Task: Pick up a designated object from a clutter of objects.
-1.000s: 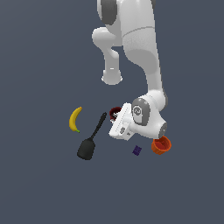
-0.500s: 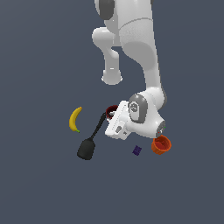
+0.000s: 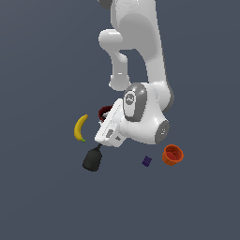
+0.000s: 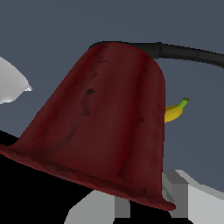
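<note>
Gripper (image 3: 107, 123) right at the maroon cup (image 4: 105, 127), fingers clamped on the rim; keep carrying it, clear of the spatula (image 3: 93, 158).

I see a dark red cup (image 4: 105, 122) with blotchy darker patches, a yellow banana (image 3: 80, 127) tipped green, a black spatula (image 3: 93, 159), a tiny purple block (image 3: 146, 161), an orange cup (image 3: 172, 154), a white-and-grey arm (image 3: 140, 61), and a slate-grey floor (image 3: 42, 197).

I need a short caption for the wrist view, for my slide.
Close-up of the dark red cup, with the banana and black spatula handle behind it.
</note>
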`<state>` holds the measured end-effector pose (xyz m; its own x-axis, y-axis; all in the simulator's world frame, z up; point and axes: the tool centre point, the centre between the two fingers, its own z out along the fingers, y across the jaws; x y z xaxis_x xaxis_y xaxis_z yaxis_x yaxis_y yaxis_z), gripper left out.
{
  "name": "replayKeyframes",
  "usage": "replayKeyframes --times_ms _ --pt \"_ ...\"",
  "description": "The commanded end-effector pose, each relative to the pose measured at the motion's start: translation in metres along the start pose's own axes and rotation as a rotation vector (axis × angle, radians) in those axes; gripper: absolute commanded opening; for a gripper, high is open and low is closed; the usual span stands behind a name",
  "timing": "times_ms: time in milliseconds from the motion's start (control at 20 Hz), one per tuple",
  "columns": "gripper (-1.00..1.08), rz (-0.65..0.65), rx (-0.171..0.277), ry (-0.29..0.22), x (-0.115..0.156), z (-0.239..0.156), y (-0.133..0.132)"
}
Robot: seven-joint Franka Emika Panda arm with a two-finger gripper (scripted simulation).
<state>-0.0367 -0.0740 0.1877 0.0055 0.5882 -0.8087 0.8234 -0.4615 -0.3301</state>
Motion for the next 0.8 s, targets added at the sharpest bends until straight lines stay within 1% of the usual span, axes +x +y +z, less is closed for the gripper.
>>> replayKeyframes --times_ms 0,450,750 --pt "-1.0 0.002 0.0 0.0 -0.033 -0.005 0.007" --pt "-1.0 0.003 0.002 0.0 -0.145 -0.024 0.036" --pt "-1.0 0.003 0.001 0.0 -0.206 -0.035 0.053"
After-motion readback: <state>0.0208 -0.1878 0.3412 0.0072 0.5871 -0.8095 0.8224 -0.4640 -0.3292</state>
